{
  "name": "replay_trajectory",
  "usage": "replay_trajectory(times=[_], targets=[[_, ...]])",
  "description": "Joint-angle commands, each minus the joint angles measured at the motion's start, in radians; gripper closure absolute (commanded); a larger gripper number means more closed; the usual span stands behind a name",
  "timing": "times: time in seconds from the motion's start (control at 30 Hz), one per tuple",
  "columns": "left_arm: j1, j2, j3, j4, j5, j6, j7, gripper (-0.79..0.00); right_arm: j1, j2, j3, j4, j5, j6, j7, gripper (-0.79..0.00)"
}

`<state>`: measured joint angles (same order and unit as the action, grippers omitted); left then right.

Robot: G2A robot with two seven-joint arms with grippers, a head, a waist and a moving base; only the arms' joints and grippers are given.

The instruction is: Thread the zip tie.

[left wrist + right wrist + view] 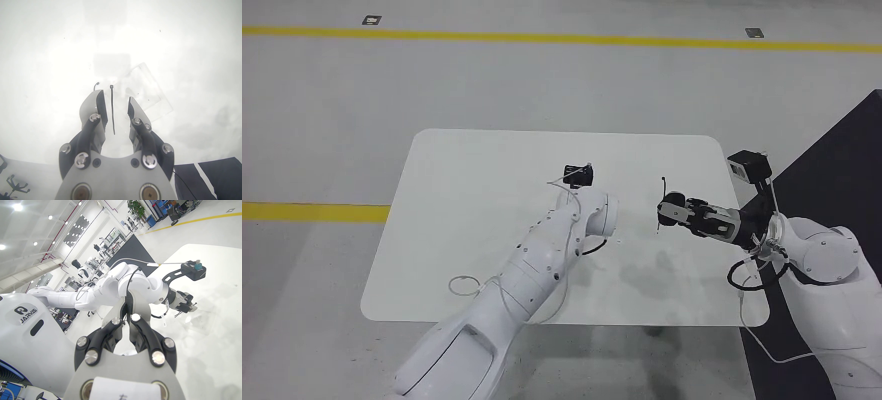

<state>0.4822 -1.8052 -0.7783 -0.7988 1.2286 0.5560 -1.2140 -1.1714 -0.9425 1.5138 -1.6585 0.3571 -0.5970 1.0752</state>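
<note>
The left pincer (115,95) is hanging wide open over the worktop (472,200), gripping nothing. A black tie (112,109) is lying straight between its fingers, touching neither, beside a clear sheet (151,89). The right pincer (662,212) is pinching shut on a second tie (662,186), holding it upright above the worktop

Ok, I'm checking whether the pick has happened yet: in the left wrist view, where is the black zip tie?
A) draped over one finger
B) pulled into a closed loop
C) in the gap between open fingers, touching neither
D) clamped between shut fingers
C: the left end effector is open, and the zip tie lies straight below it, in the gap between its fingers, touching neither.
</note>
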Motion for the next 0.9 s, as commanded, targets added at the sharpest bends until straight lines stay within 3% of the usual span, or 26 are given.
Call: replay_trajectory(times=[0.0, 0.87], targets=[[-0.002, -0.003, -0.002, 0.012, 0.0, -0.005, 0.004, -0.228, 0.0, 0.0, 0.0, 0.0, 0.0, 0.0, 0.0, 0.0], [-0.025, -0.037, -0.036, 0.123, -0.004, -0.032, 0.053, -0.206, 0.0, 0.0, 0.0, 0.0, 0.0, 0.0, 0.0, 0.0]])
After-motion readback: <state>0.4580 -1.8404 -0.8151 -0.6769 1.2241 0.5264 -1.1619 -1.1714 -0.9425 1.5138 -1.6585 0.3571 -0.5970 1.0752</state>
